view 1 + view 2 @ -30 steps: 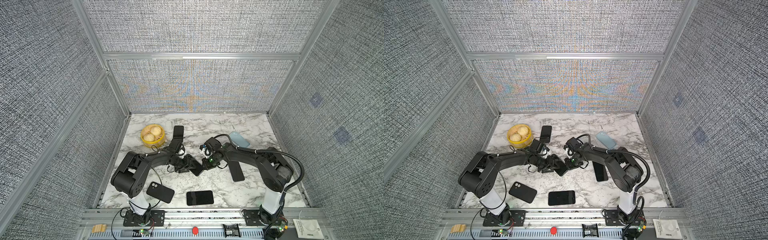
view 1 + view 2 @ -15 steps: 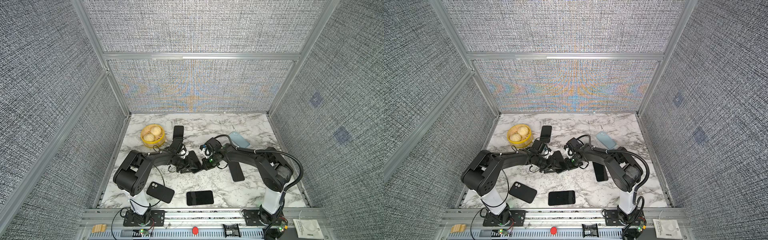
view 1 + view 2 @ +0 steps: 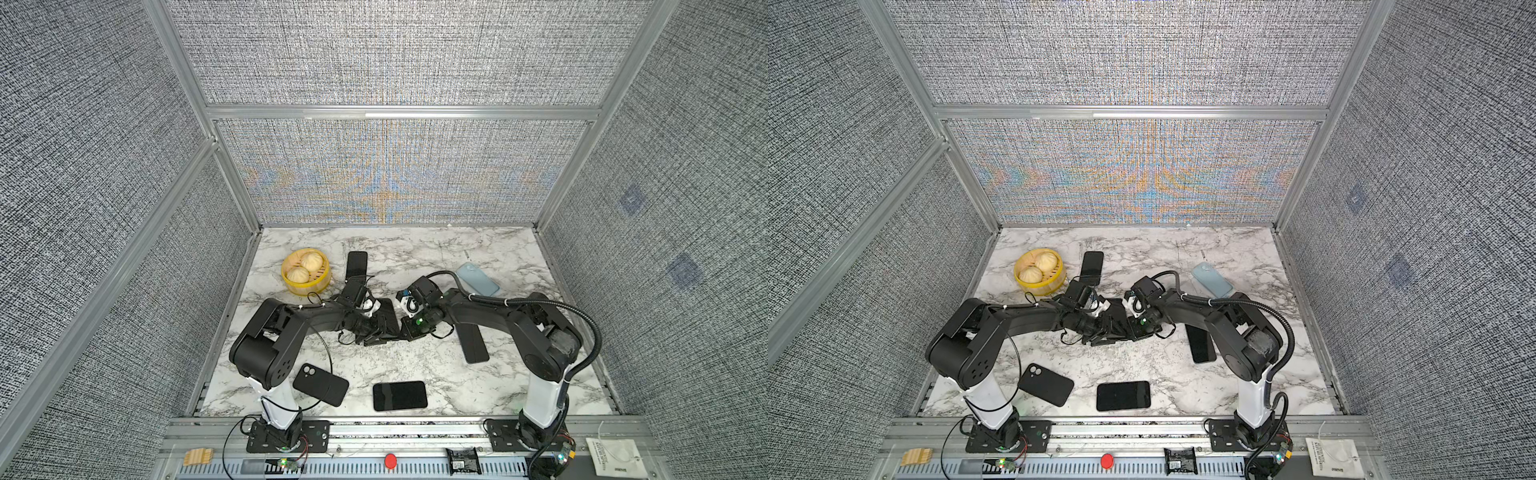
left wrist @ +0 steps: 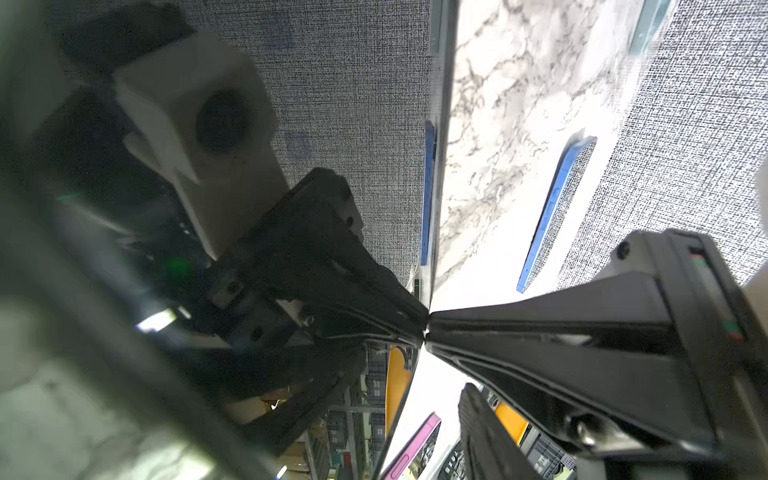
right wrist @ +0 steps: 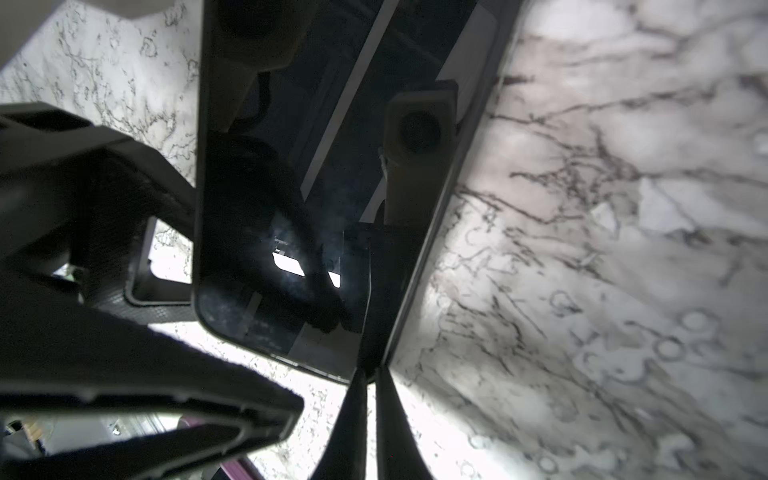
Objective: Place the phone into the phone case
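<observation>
A black phone (image 3: 388,313) (image 3: 1116,309) is tilted up on edge at the table's middle, between both grippers. My right gripper (image 3: 405,328) (image 5: 370,374) is shut on the phone's thin side edge. The glossy screen (image 5: 291,187) (image 4: 332,145) mirrors the wrist cameras. My left gripper (image 3: 380,328) is open and straddles the phone's lower end. One of its fingers (image 4: 482,436) stands clear of the glass. A black phone case (image 3: 320,384) with a camera cutout lies front left. A light blue case (image 3: 478,278) lies back right.
A yellow basket (image 3: 305,272) with two buns stands back left. Other black phones lie flat: one behind the left gripper (image 3: 357,266), one under the right arm (image 3: 473,343), one near the front edge (image 3: 399,395). Fabric walls close three sides.
The left gripper has slid in closer to the right gripper and its jaws have narrowed a little. The phone between them now stands more on edge. The right arm has hardly moved.
</observation>
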Robot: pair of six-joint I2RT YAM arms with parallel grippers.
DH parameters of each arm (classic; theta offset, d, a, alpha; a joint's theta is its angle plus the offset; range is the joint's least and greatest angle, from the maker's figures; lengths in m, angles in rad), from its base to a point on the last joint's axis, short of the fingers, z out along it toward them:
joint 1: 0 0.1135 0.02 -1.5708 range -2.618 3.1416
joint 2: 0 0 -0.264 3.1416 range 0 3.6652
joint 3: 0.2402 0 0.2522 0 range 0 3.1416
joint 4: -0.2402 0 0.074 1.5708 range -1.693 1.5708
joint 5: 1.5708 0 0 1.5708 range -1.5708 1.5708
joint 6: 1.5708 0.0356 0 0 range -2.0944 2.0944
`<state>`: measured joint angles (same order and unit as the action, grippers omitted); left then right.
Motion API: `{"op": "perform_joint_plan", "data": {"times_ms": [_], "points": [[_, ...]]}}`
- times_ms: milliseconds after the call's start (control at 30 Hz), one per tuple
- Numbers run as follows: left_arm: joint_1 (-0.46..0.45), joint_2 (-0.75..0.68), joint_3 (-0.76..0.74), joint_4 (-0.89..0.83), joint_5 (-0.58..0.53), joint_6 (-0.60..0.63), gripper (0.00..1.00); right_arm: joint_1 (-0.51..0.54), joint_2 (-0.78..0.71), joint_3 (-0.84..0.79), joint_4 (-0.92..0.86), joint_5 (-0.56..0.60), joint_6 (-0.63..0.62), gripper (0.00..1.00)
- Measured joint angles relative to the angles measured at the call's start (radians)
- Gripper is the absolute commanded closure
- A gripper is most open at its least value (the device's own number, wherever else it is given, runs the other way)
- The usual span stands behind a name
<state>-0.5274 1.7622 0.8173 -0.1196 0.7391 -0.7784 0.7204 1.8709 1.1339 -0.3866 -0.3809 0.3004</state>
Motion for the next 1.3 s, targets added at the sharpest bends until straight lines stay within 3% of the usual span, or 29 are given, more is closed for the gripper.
{"op": "perform_joint_plan", "data": {"times_ms": [167,300,400,667,933,1167,1300], "points": [[0.019,-0.058,-0.038,-0.026,-0.060,0.000,0.49,-0.002,-0.077,0.026,-0.057,0.045,0.006,0.62],[0.047,-0.100,-0.045,-0.088,-0.125,0.006,0.46,0.007,-0.070,0.048,-0.061,0.082,0.034,0.42],[0.079,-0.145,-0.054,-0.143,-0.183,0.014,0.37,0.030,-0.055,0.073,-0.059,0.131,0.060,0.27],[0.175,-0.314,-0.055,-0.320,-0.358,0.041,0.20,0.121,0.035,0.157,-0.027,0.280,0.102,0.07],[0.216,-0.340,-0.045,-0.385,-0.399,0.079,0.19,0.134,0.142,0.291,-0.049,0.370,0.106,0.03],[0.227,-0.320,-0.053,-0.387,-0.395,0.095,0.19,0.156,0.287,0.465,-0.181,0.439,0.147,0.03],[0.229,-0.310,-0.059,-0.381,-0.388,0.097,0.19,0.169,0.300,0.469,-0.184,0.479,0.157,0.13]]}}
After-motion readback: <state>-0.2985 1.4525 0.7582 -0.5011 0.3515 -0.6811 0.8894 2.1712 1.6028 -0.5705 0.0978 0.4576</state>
